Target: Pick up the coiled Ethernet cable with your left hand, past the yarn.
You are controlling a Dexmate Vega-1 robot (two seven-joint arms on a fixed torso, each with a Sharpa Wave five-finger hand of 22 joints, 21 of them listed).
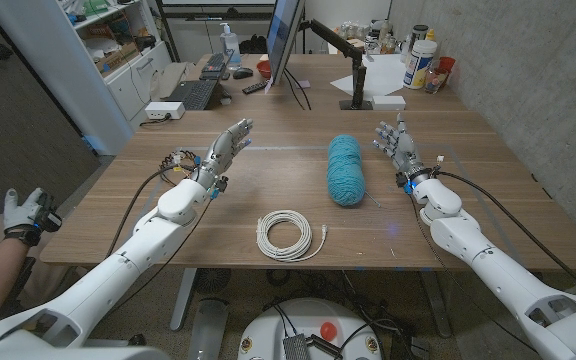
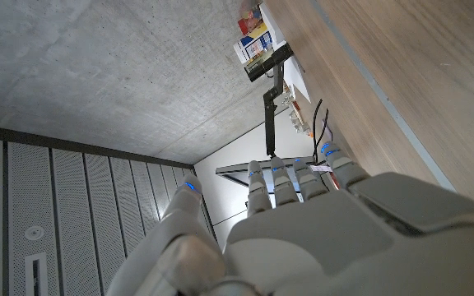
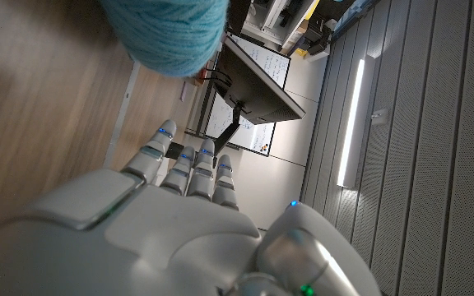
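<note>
— Lying where, the coiled Ethernet cable (image 1: 285,236)?
— Near the table's (image 1: 488,180) front edge, untouched, left of the teal yarn (image 1: 346,170).
— Hands?
— Left hand (image 1: 226,147) and right hand (image 1: 396,146) both empty, fingers extended.

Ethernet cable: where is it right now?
In the head view the coiled white Ethernet cable lies flat on the table near its front edge, about mid-table, between the two forearms; the teal yarn sits just beyond it toward the robot's right.

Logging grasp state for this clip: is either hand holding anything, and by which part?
Nothing is held. The left hand and right hand are both open; the Ethernet cable lies untouched on the table.
</note>
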